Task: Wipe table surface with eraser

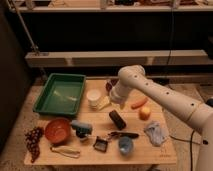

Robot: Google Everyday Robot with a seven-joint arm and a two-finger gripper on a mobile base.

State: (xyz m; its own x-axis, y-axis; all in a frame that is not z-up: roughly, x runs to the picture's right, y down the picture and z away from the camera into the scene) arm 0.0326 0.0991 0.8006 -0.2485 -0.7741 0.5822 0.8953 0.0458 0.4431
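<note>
The robot's claw (pixel 120 103) hung open just above the black eraser (pixel 117 120) on the table (pixel 142 148), apparently poised to grasp it for wiping.

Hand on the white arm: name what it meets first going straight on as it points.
Probably the small black oblong eraser on the light wooden tabletop, just below the hand; depth is unclear, so it might touch bare wood beside it instead.
</note>
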